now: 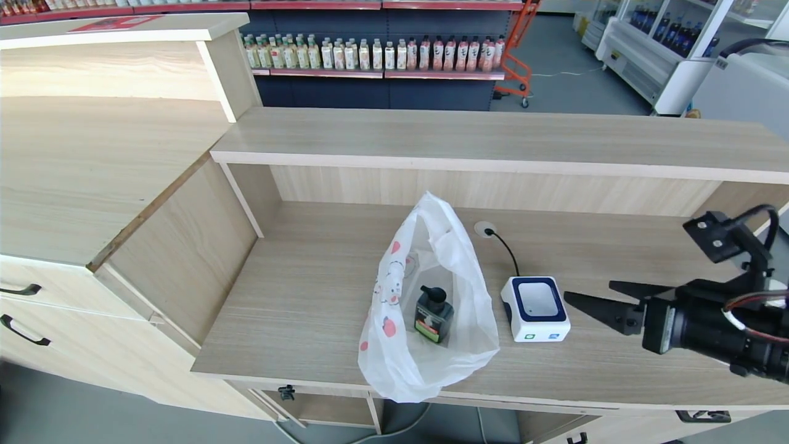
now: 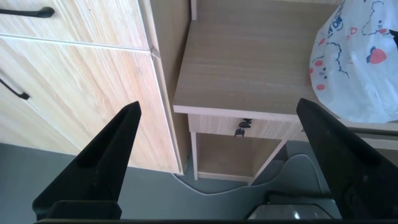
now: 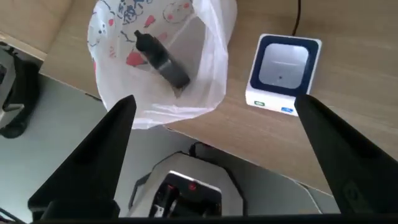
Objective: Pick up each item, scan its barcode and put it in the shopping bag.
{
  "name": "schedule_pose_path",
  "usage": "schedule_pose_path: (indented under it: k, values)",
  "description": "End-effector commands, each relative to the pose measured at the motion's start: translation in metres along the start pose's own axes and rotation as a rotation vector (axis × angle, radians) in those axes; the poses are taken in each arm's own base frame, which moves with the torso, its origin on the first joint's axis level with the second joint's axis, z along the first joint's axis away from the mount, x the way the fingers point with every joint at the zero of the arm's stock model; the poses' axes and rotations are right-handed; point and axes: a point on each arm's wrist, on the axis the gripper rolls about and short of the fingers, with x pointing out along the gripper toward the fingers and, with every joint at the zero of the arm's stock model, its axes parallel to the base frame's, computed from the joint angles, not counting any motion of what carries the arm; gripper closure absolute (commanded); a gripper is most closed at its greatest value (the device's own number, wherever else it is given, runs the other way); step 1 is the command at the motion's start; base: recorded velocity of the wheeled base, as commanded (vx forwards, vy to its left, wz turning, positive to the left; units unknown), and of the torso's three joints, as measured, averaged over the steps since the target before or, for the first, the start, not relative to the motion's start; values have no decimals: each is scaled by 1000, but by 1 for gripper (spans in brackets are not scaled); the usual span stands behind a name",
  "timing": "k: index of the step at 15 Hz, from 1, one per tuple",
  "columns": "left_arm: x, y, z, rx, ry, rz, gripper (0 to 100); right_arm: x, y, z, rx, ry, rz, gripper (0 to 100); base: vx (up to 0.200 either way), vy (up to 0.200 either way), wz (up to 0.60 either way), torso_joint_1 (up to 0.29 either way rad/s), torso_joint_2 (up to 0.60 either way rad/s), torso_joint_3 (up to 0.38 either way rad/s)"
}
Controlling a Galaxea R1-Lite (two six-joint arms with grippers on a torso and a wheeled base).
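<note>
The bottle is already in the bag, which sits open at the middle of the table's front edge. It stands upright with its pump end up. The scanner stands just beside the bag on the right.

The right gripper hovers near the right end of the table with its fingers spread wide and holding nothing. They point left at the scanner, with the bag and bottle beyond it. This arm is much the nearer to both, so any further handling there would likely fall to it.

The right wrist view looks down into the bag's mouth and shows the bottle standing beyond the right gripper's fingers, with the scanner alongside.

The left wrist view shows the left gripper, fingers also wide open and empty, out in front of the front left corner. The bag is well off to its side.
</note>
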Motion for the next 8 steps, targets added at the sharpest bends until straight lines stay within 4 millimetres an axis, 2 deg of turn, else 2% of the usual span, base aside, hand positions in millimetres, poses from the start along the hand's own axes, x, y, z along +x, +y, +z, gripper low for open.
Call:
schedule_pose_path:
  k: [1, 2, 5, 8]
  values:
    - [0, 0, 0, 0, 0, 0, 0, -112, 10, -92, -81, -118, -295, 0, 0, 0, 0, 0, 0, 0]
    - [0, 0, 0, 0, 0, 0, 0, -129, 15, -109, -80, -117, -345, 0, 0, 0, 0, 0, 0, 0]
    - [0, 0, 0, 0, 0, 0, 0, -158, 25, -154, -66, -159, -426, 0, 0, 0, 0, 0, 0, 0]
    - [0, 0, 0, 0, 0, 0, 0, -164, 28, -156, -92, -268, -442, 0, 0, 0, 0, 0, 0, 0]
